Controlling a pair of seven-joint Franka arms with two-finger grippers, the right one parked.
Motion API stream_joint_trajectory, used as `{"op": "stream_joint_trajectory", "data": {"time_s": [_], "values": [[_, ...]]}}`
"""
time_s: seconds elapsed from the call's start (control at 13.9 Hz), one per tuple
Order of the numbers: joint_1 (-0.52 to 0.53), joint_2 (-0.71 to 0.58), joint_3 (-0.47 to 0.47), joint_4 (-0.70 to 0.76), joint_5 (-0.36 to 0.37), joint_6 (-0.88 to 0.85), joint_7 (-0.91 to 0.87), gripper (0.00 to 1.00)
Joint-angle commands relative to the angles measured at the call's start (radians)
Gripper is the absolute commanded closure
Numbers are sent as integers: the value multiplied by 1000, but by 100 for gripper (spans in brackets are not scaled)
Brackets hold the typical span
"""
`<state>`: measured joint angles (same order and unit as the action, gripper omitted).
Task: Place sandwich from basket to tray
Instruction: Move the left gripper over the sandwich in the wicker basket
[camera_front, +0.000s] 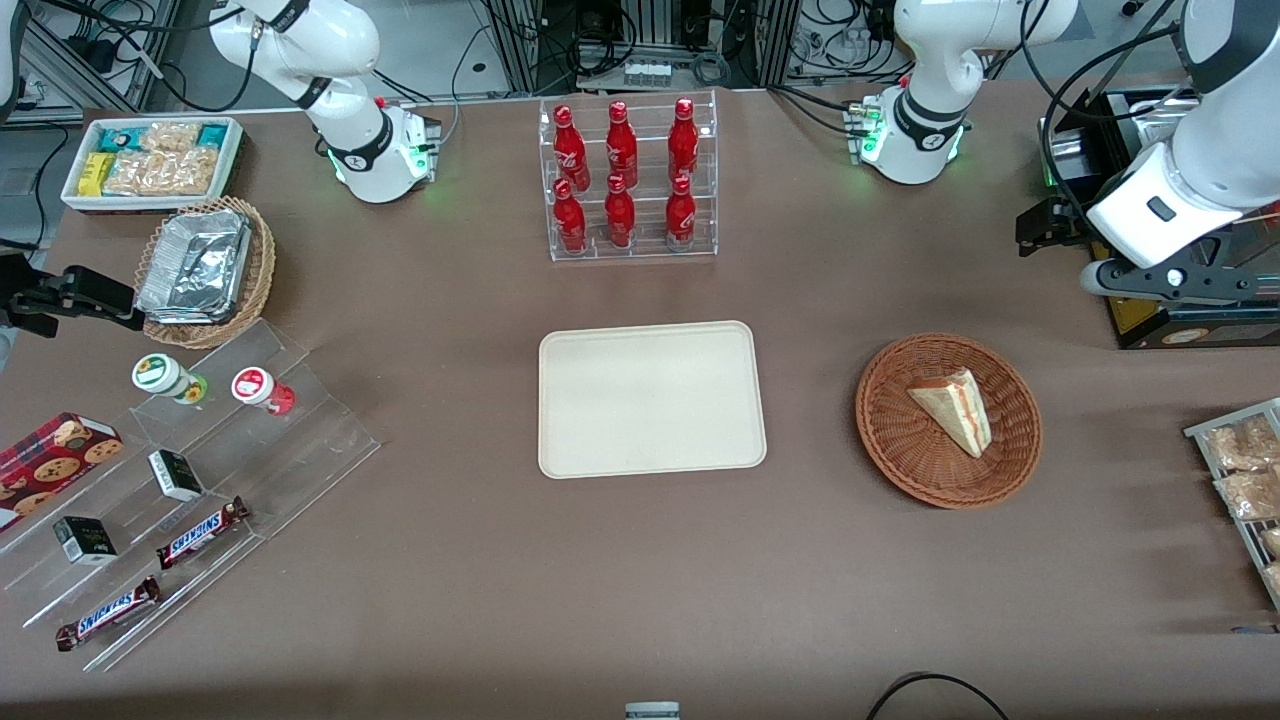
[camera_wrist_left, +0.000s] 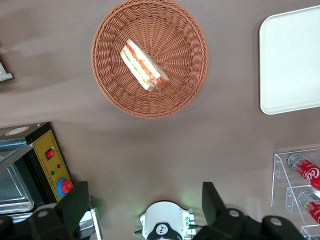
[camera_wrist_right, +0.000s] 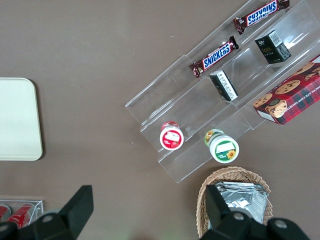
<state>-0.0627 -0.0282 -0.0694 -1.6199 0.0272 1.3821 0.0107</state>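
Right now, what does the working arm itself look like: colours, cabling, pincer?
The working arm has glossy white shells with dark grey joint bands. Its round white base glows green, with black cables running near it. The pincer is black with two dark, wedge-shaped fingers, raised toward the working arm's end of the table, farther from the front camera than the basket.
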Motion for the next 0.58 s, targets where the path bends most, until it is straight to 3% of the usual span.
{"op": "stream_joint_trajectory", "data": {"time_s": [0.0, 0.5], "values": [[-9, -24, 3, 0, 16, -17, -27, 0], [-8, -1, 5, -98, 34, 118, -29, 0]]}}
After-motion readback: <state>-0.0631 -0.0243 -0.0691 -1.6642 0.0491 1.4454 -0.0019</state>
